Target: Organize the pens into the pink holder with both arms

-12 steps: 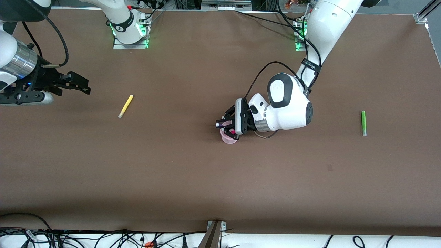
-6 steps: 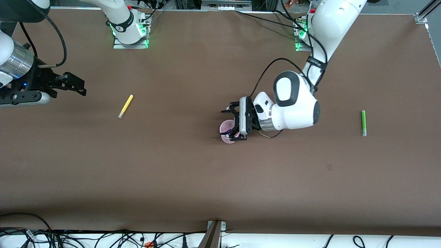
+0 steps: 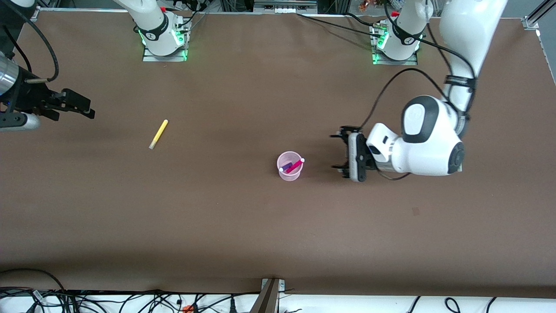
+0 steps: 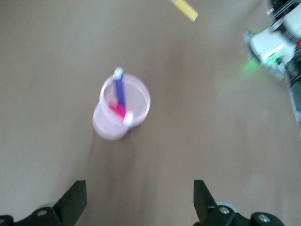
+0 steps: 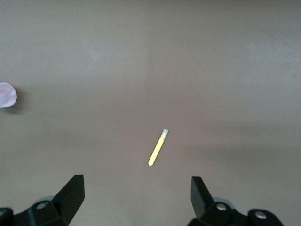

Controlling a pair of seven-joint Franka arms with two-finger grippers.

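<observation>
The pink holder [image 3: 289, 166] stands upright mid-table with the dark purple pen [image 3: 286, 167] and the magenta pen [image 3: 296, 164] leaning inside it. It also shows in the left wrist view [image 4: 121, 113]. My left gripper [image 3: 338, 151] is open and empty, beside the holder toward the left arm's end. The yellow pen [image 3: 158, 134] lies flat on the table toward the right arm's end, and shows in the right wrist view [image 5: 158, 148]. My right gripper [image 3: 88, 108] is open and empty, apart from the yellow pen. The green pen is hidden under the left arm.
The brown table top [image 3: 226, 217] is bare between the holder and the front edge. The arm bases [image 3: 163, 41] stand along the top edge. Cables [image 3: 130, 300] lie off the table's front edge.
My left gripper opened over the holder, left the purple pen in it, and drew away toward the left arm's end. My right gripper drew back a little toward its own end.
</observation>
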